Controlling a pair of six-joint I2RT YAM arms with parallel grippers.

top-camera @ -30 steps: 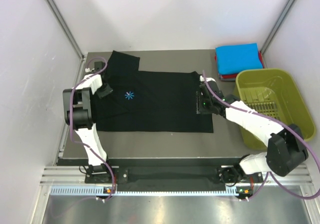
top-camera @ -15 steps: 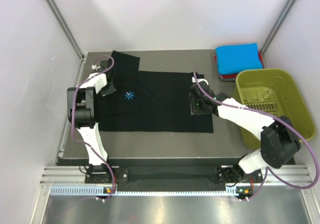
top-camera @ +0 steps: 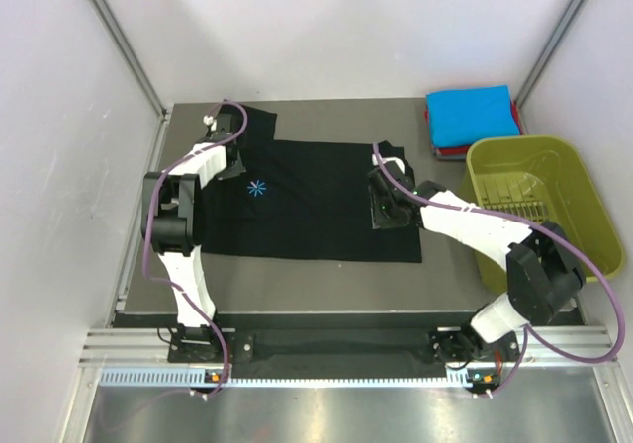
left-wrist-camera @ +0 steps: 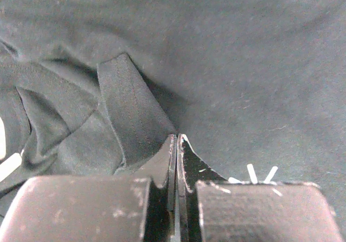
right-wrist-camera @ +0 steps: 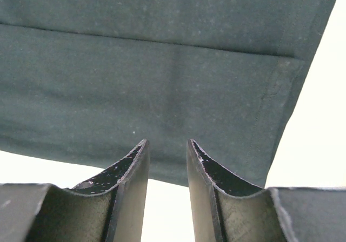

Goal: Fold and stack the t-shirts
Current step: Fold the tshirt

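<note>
black t-shirt [top-camera: 312, 201]: spread flat mid-tabletop | blue and red t-shirts [top-camera: 473, 117]: stacked, far-right corner | left gripper [left-wrist-camera: 176, 142]: clenched on a shirt fold near the collar | right gripper [right-wrist-camera: 166, 153]: jaws parted over the hem, grasp undeterminable

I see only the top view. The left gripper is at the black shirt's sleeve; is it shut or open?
Observer: Shut. The left wrist view shows the left gripper with fingers pressed together. A raised fold of the shirt reaches the tips; I cannot tell if cloth is caught.
Operator: And the right one?
Observer: The right gripper is open, with a gap between its fingers, at the shirt's hem.
</note>
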